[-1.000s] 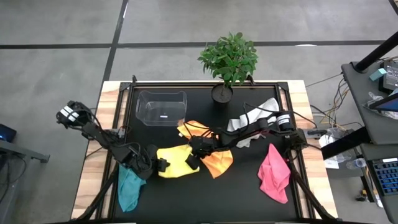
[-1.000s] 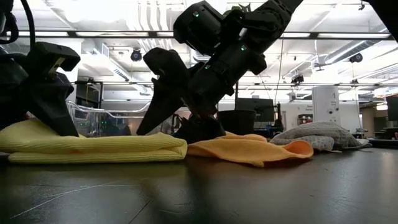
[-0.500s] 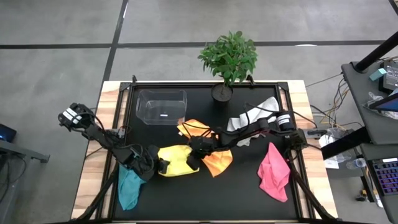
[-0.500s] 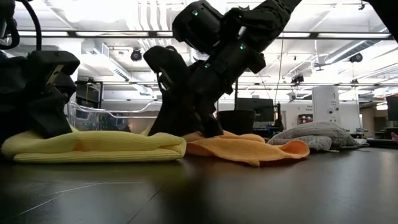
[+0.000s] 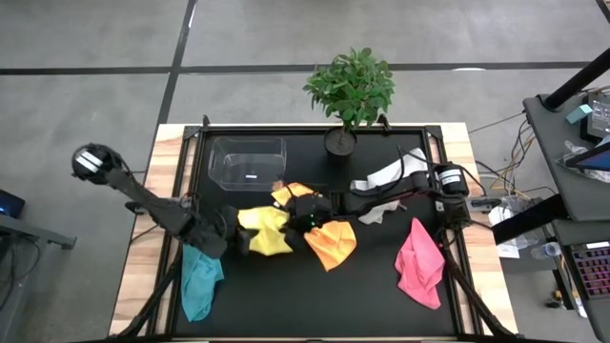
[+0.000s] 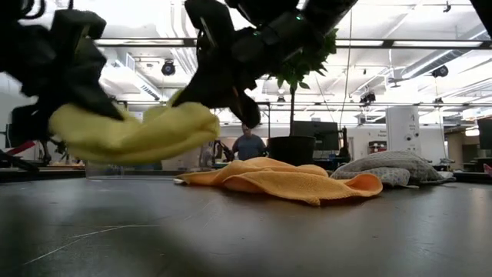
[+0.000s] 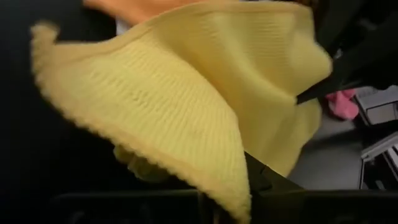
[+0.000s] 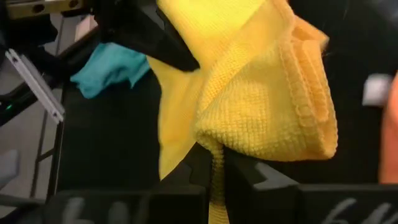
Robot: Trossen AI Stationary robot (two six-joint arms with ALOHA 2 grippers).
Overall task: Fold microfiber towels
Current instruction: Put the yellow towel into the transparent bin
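You have no readable writing anywhere. Your yellow towel (image 5: 265, 230) hangs clear of the black table (image 5: 381, 295), strung left to right between both arms, sagging in the middle. Your left gripper (image 5: 238, 234) is clamped on its left end, your right gripper (image 5: 297, 215) on its right. The bunched cloth hides the fingertips in both wrist views. The orange towel (image 5: 332, 243) lies crumpled just beside it.

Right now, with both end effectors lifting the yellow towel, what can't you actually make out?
- Left end effector fingertips: high view, covered by the yellow towel.
- Right end effector fingertips: right wrist view, buried in yellow folds.
- Orange towel: its upper part in the high view is under the right arm.
- Teal towel: out of frame in the low view.
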